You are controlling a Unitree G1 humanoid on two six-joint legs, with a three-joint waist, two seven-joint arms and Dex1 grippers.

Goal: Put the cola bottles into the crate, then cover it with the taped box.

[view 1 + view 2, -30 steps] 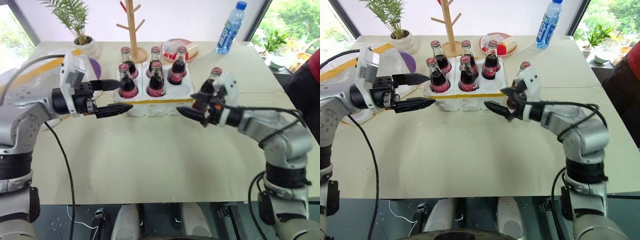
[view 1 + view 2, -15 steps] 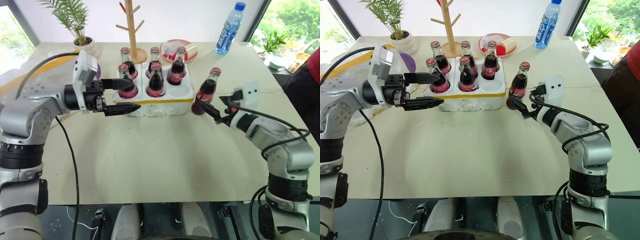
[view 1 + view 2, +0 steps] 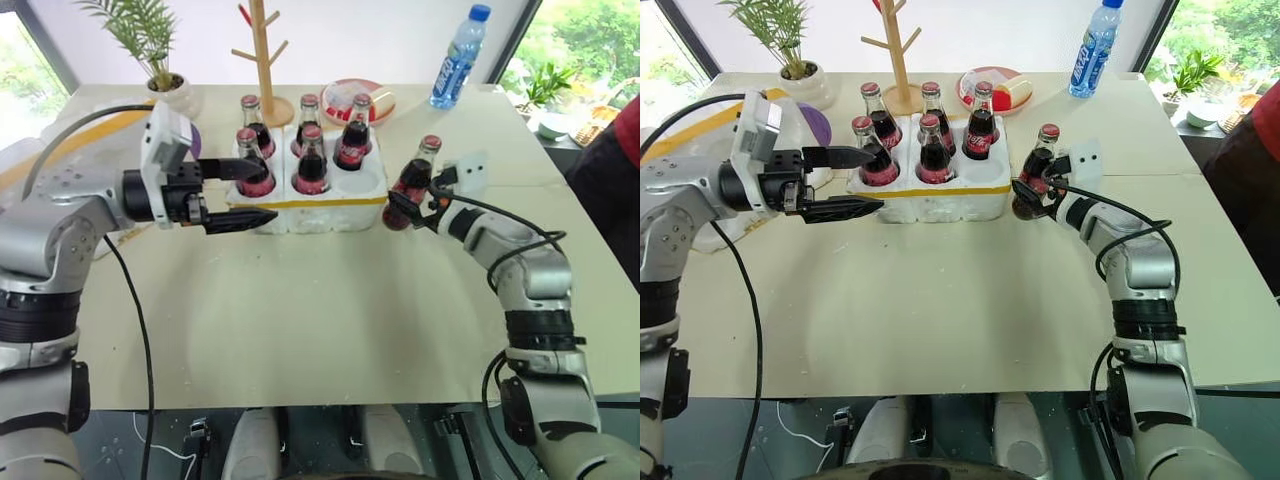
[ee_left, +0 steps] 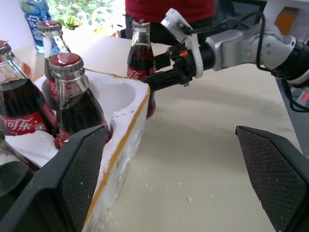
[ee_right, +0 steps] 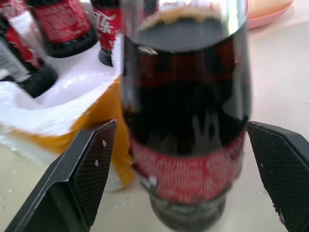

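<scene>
A: Where do the cola bottles stand?

B: 5 cola bottles (image 3: 313,160) sit in the crate (image 3: 310,190), at 12 o'clock on the bench (image 3: 300,300). The near-right well is bare. The 6th cola bottle (image 3: 412,184) stands upright on the bench, just beside the crate's right end, at 3 o'clock from it.

A: And the right end effector?

B: The right end effector (image 3: 405,208) is at that 6th bottle's lower body, one finger (image 5: 79,174) on each side of the glass. There is a gap at both pads, so it is spread around the bottle, not clamped on it.

A: The left one?

B: The left end effector (image 3: 250,192) hangs released, fingers wide apart, pointing across at the crate's near-left corner, at 9 o'clock from the crate. One finger lies over the front-left bottle, the other along the yellow tape band, and I cannot tell if they touch.

A: The taped box?

B: A white edge with yellow tape (image 3: 60,150) lies behind the left arm, at 10 o'clock
</scene>
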